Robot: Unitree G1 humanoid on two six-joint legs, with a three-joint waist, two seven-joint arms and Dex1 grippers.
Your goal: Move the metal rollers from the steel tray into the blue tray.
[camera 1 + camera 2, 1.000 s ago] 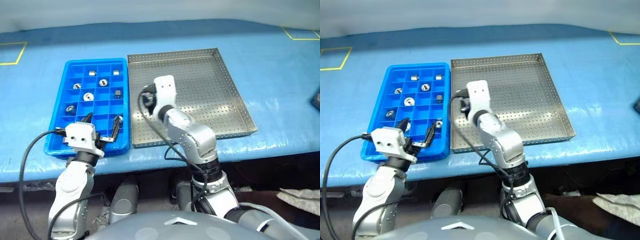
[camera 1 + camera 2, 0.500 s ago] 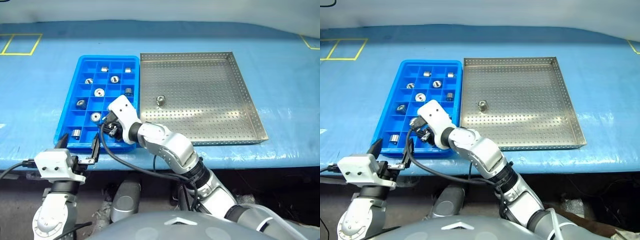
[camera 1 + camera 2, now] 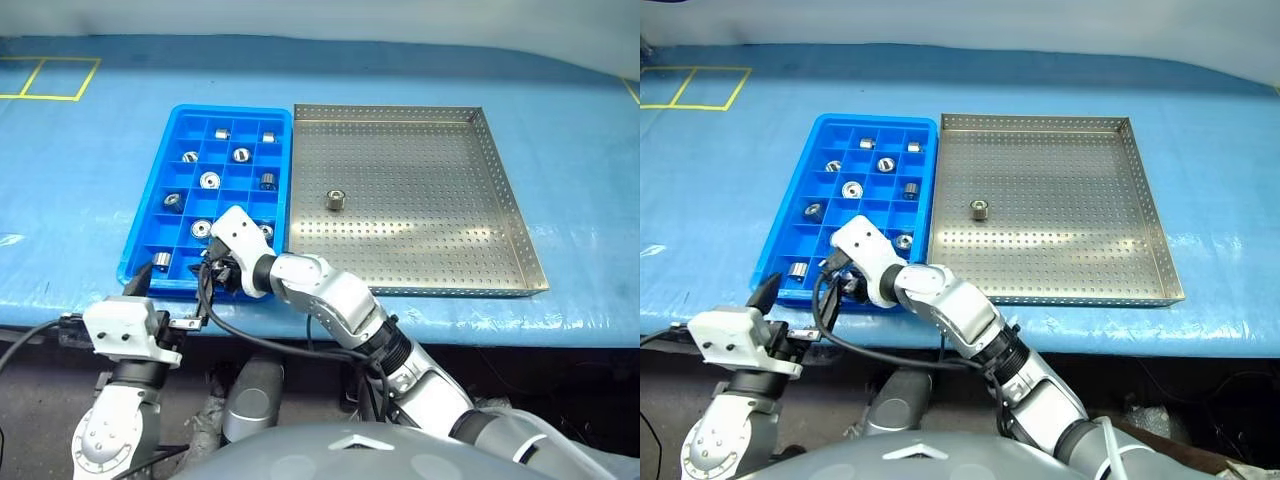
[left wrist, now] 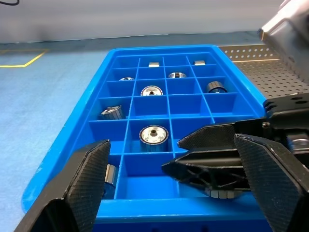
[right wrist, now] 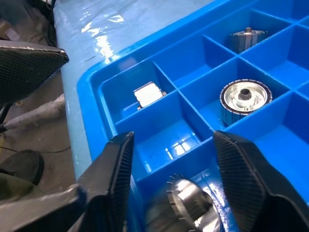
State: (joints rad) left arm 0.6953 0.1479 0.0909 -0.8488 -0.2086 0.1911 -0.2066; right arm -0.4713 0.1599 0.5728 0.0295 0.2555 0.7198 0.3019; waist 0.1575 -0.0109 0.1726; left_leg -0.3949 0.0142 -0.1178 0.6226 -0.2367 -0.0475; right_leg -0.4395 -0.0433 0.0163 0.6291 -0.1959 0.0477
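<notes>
A blue-covered counter (image 3: pixel 90 180) is seen carrying the blue tray (image 3: pixel 140 215) and, touching its right side, the steel tray (image 3: pixel 450 220); both lie close to the counter's near edge.

One of the metal rollers (image 3: pixel 336 199) is found standing alone on the perforated floor of the steel tray, left of that tray's centre and well apart from its rims. The other rollers are found in separate compartments of the blue tray: two in the far row, further ones in the middle rows, one (image 3: pixel 161 261) in the near-left corner compartment.

The right tool (image 3: pixel 218 274) is positioned over the near row of the blue tray, close to the counter's near edge. In the right wrist view its two fingers (image 5: pixel 241 179) are seen apart, and a roller (image 5: pixel 181 205) is seen low between them, above or within a near-row compartment. Whether this roller is in contact with the fingers or with the compartment floor cannot be told.

The left tool (image 3: pixel 165 300) is held just off the counter's near edge, in front of the blue tray's near-left corner, pointing across the tray. Its fingers (image 4: pixel 82 181) are spread wide, with nothing between them.
</notes>
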